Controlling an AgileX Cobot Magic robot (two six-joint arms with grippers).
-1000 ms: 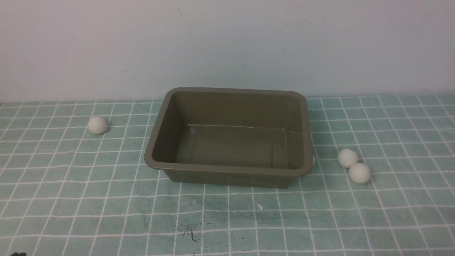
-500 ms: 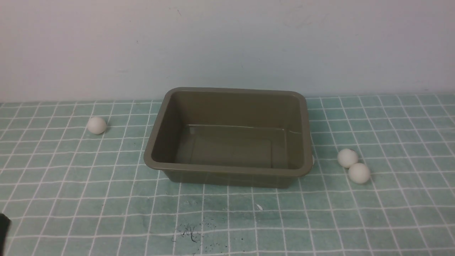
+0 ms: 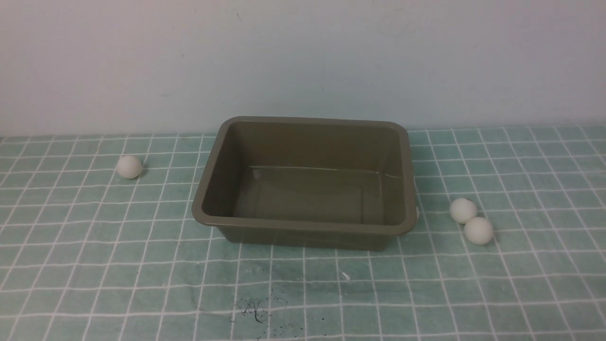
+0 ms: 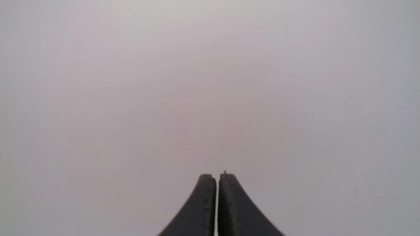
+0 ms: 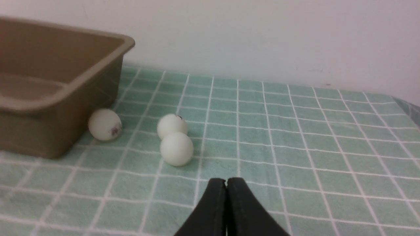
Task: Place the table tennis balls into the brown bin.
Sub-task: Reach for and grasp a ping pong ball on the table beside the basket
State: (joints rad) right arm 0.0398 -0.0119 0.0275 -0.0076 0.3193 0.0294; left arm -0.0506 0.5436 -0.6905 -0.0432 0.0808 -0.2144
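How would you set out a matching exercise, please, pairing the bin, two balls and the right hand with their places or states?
Column one: 1 bin; 2 lone ball; 3 smudged ball; 4 right hand.
Column two: A shut, gripping nothing; B left of the bin; C no balls inside; D close by the bin's right wall.
Pairs: 1-C; 2-B; 3-D; 4-A.

A staged setup in what looks like a robot lab — a plain pale wall [image 3: 303, 57] stands close behind a teal cloth [image 3: 94, 265] ruled in white squares, scuffed with dark specks [image 3: 255, 310] near the front, and the black right gripper [image 5: 226, 181] juts in over it.
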